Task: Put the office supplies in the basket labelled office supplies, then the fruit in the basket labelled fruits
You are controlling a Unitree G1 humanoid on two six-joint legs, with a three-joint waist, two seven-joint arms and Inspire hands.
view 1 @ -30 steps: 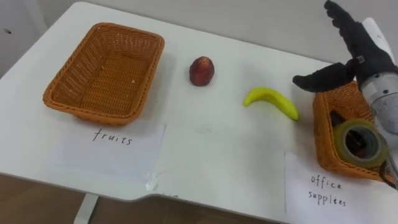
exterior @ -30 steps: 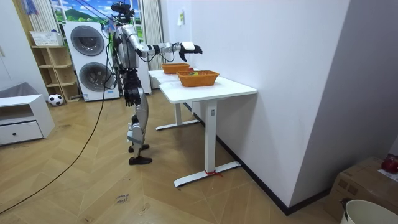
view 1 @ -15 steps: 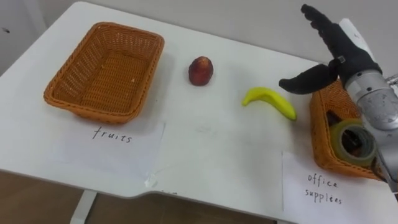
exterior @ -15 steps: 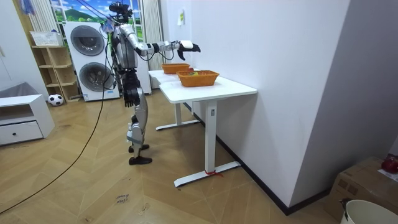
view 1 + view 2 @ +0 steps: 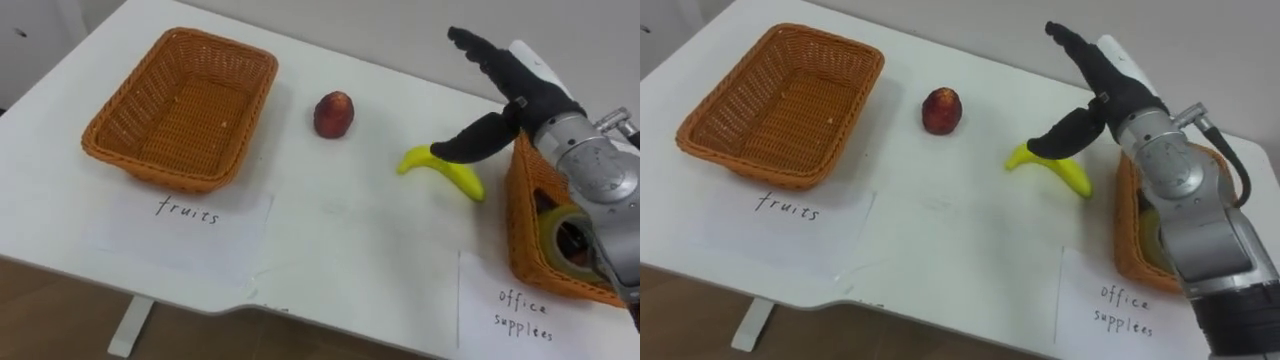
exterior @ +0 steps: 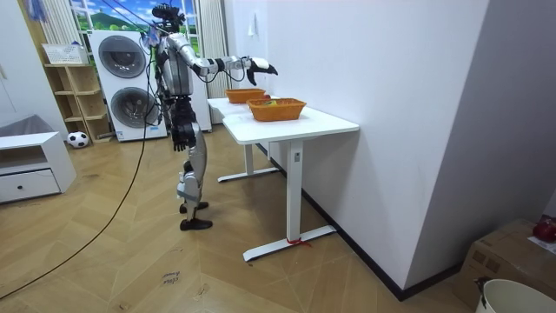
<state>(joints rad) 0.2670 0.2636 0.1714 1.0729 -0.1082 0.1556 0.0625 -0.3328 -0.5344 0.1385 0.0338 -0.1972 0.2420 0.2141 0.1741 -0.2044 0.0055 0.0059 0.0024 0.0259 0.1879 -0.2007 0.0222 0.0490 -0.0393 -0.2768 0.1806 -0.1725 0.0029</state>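
The right hand (image 5: pixel 512 92) hovers spread open, holding nothing, well above the banana. The banana lies on the white worktop (image 5: pixel 350 240) beside the office-supplies basket (image 5: pixel 520 228), which holds a tape roll (image 5: pixel 556 232). A red fruit (image 5: pixel 334 114) sits near the empty fruit basket (image 5: pixel 180 110).

On the white bench (image 5: pixel 340 250), a wicker basket (image 5: pixel 150 168) stands at left above a paper label (image 5: pixel 190 225). A red fruit (image 5: pixel 334 114) lies mid-bench, with a banana (image 5: pixel 447 170) to its right. The right hand (image 5: pixel 518 88) hovers over the banana, fingers straight and thumb spread. At right, a second basket (image 5: pixel 520 235) holds a tape roll (image 5: pixel 562 235).
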